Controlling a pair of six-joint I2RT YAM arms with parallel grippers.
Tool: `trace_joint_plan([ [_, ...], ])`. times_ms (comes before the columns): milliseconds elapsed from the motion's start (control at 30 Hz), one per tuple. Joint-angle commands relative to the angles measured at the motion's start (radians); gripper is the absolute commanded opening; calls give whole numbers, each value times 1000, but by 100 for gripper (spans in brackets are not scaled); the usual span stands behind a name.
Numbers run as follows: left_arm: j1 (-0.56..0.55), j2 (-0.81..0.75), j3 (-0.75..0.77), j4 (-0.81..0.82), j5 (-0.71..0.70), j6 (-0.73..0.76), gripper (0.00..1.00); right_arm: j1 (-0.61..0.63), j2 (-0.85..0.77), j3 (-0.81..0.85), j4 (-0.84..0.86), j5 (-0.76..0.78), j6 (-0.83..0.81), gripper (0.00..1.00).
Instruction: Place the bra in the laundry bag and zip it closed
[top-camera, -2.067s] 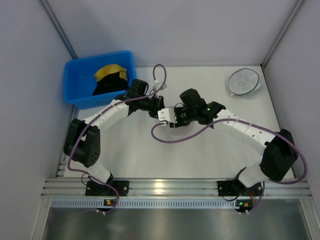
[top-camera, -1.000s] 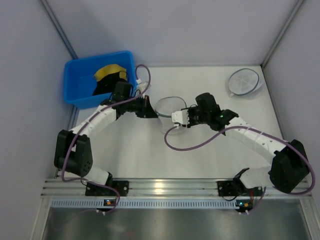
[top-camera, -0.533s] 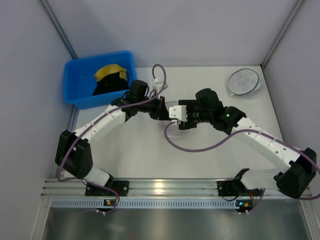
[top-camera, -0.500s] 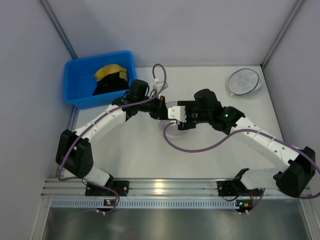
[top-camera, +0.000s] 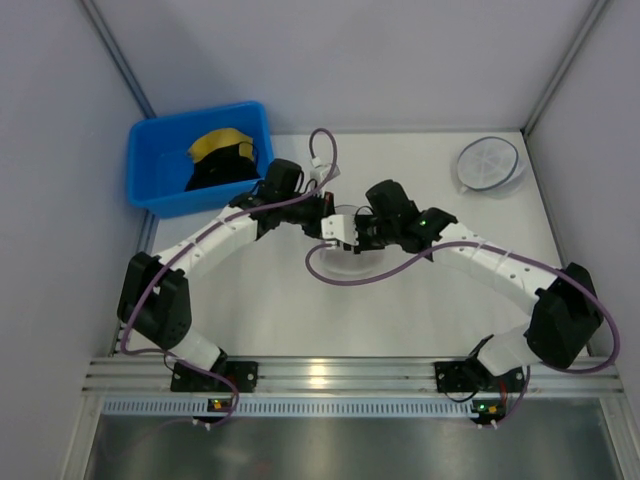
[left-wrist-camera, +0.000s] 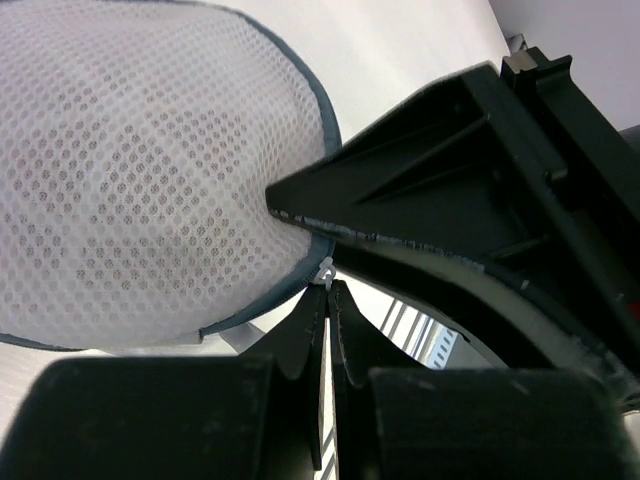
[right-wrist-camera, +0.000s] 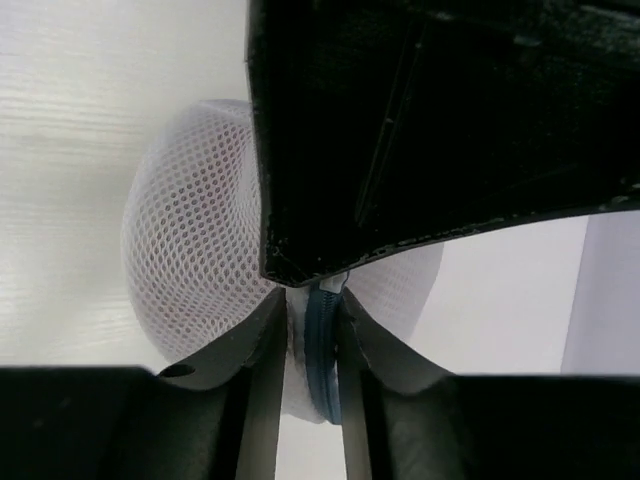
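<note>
The laundry bag (top-camera: 347, 262) is a white mesh pouch with a dark zipper rim, at the table's middle and mostly hidden under both grippers. In the left wrist view its mesh half (left-wrist-camera: 130, 180) fills the upper left. My left gripper (left-wrist-camera: 326, 288) is shut on the small white zipper pull (left-wrist-camera: 324, 270); it also shows in the top view (top-camera: 322, 212). My right gripper (right-wrist-camera: 312, 330) is closing on the bag's blue-grey zipper rim (right-wrist-camera: 322, 350), close against the left gripper; it also shows in the top view (top-camera: 336, 232). The red bra is not in view.
A blue bin (top-camera: 160, 175) at the back left holds a yellow garment (top-camera: 222, 143) and a black garment (top-camera: 215, 170). A second round white mesh bag with spokes (top-camera: 489, 163) lies at the back right. Purple cables loop beside both arms.
A second ago the grippers were apart with the bag's open rim between them. They have since closed together over the bag, and the right gripper has shifted left and nearer.
</note>
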Motion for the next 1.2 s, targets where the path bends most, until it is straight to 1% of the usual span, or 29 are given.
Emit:
trace_joint_plan([
  [0,-4,-43,-5,19,12,8,0,5,22,67,43,-5,-42,22],
  [67,-2,-53,-11,19,6,12,0,2,30,68,33,2,-53,11],
  [100,4,-61,-14,19,1,14,0,1,30,68,29,4,-56,2],
  [133,10,-61,-23,19,-6,11,0,-4,21,65,27,5,-58,0],
  [267,79,-66,-54,20,-5,-24,0,-33,-11,38,32,9,-61,0],
  [367,160,-73,-80,17,-20,-31,0,-54,-37,9,35,12,-67,0],
  [467,205,-69,-94,7,-34,-29,0,-73,-60,-14,36,13,-72,0],
  [600,235,-49,-100,-10,-87,-20,0,-93,-91,-38,49,12,-76,0],
  [733,239,-43,-77,-10,-88,-18,0,-105,-96,-40,55,7,-72,0],
  [767,239,-38,-69,-10,-57,-3,0,-108,-97,-40,56,7,-69,0],
  [800,239,-27,-47,-21,-40,5,24,-108,-97,-40,56,7,-67,0],
  [867,240,-21,-17,-39,-16,17,53,-114,-94,-40,75,22,-67,0],
  [900,240,-32,2,-44,-11,21,73,-114,-90,-40,87,31,-65,0],
  [933,240,-41,12,-43,-8,26,98,-120,-88,-40,102,44,-58,0],
  [1033,240,-75,52,-43,-20,61,98,-163,-67,-18,162,61,-58,0],
  [1133,243,-98,95,-85,-80,109,98,-228,-25,32,208,55,-67,0],
  [1167,251,-96,111,-117,-84,126,98,-267,-10,69,214,52,-70,0],
])
